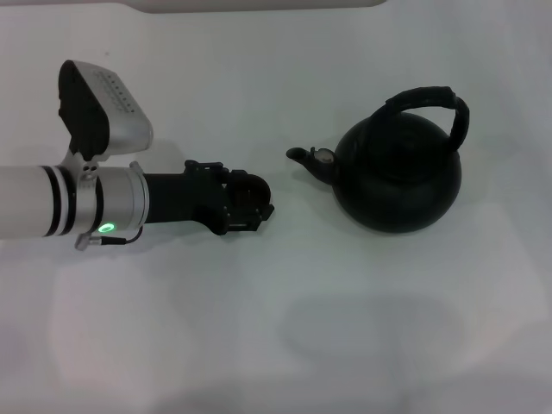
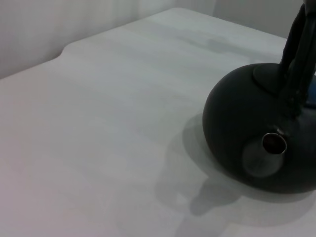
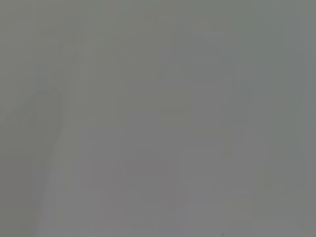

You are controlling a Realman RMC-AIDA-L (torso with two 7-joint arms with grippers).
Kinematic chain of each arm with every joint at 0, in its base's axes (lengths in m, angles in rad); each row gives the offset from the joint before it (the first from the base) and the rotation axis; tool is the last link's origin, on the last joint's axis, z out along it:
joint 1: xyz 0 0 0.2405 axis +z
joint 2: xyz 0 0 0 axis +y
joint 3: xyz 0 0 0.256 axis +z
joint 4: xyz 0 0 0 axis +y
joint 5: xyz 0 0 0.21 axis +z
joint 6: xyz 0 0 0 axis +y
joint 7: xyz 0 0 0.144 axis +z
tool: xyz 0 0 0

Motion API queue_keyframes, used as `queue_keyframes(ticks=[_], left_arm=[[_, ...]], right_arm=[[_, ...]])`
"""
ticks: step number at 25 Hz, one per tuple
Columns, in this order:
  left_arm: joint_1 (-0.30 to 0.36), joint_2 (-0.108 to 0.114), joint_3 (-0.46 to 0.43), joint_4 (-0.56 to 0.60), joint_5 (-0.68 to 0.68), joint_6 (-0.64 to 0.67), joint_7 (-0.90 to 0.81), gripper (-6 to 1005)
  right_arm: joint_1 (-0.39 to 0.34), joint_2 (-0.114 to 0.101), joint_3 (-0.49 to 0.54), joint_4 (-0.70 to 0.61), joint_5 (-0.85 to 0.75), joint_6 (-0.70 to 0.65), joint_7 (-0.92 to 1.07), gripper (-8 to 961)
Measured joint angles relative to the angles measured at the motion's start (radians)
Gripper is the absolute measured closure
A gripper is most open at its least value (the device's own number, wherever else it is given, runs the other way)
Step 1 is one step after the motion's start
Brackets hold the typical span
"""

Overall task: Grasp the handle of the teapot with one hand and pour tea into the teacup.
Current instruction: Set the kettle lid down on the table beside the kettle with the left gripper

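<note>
Head view: I see the left gripper (image 1: 259, 203) reaching in from the left side, low over the white table (image 1: 172, 328). It is near the teapot (image 1: 398, 177) but apart from it, with bare table between its tip and the spout (image 1: 309, 159). The fingers (image 1: 250, 191) look dark and bunched at the end of the arm, and they are not pressed together. A dark round teacup sits between them.

The teapot stands upright on the right half of the table. Its spout points toward the left gripper. The handle (image 1: 431, 102) arches over the top of the pot, and nothing touches it.

In the left wrist view the teapot (image 2: 247, 118) fills the side of the picture, the spout opening (image 2: 273, 143) faces the camera, and the handle (image 2: 298, 54) rises behind it. The table (image 2: 98, 123) around it is pale.

The right wrist view shows only a flat grey surface, and I do not see the right gripper in any view. The teacup is in the left gripper.
</note>
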State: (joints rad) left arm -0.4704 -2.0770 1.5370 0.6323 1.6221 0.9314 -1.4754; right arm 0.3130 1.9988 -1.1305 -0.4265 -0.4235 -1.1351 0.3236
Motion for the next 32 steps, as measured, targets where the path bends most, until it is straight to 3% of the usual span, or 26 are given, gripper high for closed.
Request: queue_keyframes(ticks=[32], left_arm=[[0.012, 0.0, 0.003, -0.023, 0.001, 0.018, -0.032, 303]], right_arm=[[-0.024, 0.002, -0.005, 0.0, 0.0, -0.062, 0.003, 368]])
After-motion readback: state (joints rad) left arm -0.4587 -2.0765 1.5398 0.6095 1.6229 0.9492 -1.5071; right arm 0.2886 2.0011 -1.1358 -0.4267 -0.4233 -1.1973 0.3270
